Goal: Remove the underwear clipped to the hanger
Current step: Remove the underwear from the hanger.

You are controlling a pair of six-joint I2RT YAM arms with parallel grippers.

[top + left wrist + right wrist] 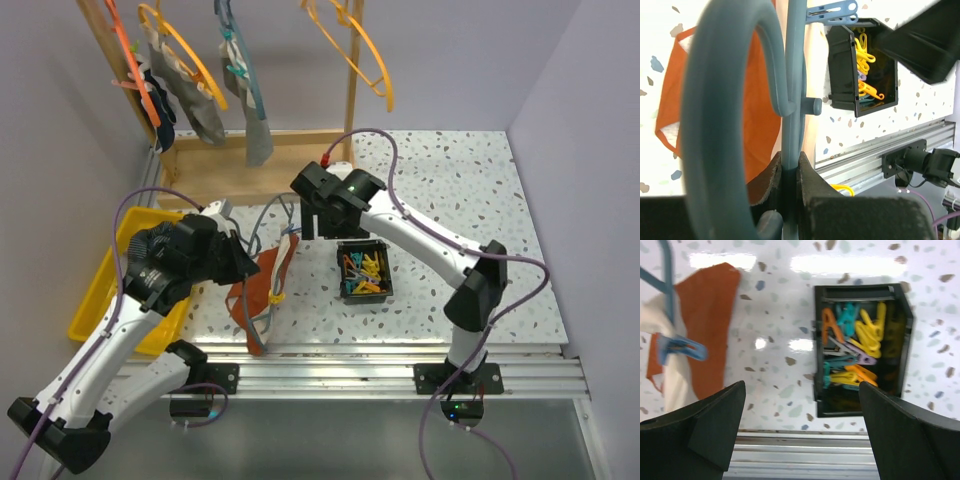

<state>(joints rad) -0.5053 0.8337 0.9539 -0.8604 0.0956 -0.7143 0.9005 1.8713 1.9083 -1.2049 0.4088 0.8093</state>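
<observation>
A rust-brown underwear (262, 290) with pale trim hangs from a blue-grey hanger (790, 75), its lower end near the table's front edge. My left gripper (789, 175) is shut on the hanger's stem, just below the hook. A blue clip (680, 349) pins the cloth (710, 325) to the hanger (667, 280). My right gripper (312, 225) hovers open just right of the hanger with nothing between its fingers (715, 425). More underwear, grey (200, 110) and dark navy (165, 120), hangs clipped to hangers on the rack at the back.
A black box (363, 272) of colourful clips sits right of the rust underwear, under the right arm. A yellow bin (100, 290) stands at the left edge. The wooden rack (250, 160) fills the back left, with an empty orange hanger (360, 50).
</observation>
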